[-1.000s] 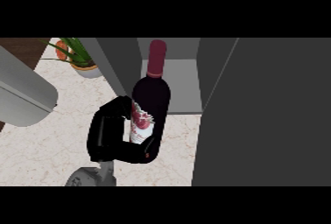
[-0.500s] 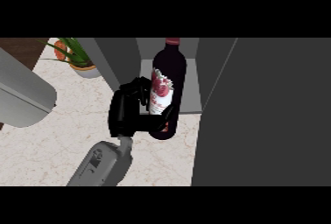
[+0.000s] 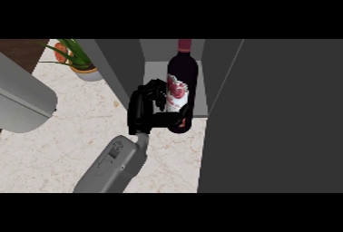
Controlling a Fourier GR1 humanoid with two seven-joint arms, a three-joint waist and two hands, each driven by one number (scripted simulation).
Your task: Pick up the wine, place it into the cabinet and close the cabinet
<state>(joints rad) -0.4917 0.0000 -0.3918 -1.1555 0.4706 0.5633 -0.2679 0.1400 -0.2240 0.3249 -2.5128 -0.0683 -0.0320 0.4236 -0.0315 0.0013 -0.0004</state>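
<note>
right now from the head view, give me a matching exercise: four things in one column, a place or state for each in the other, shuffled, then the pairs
Things:
1. wine bottle
2. potted plant
3. cabinet door
4. hand

Places or states:
a. swung open at the view's right
b. curled round the bottle's lower part
c. at the cabinet opening, neck pointing up
d. on the counter, upper left

Pairs: 1-c, 2-d, 3-a, 4-b

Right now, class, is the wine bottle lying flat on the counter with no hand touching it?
No: the wine bottle is held by the hand, whose fingers curl round its lower body at the cabinet opening.
</note>
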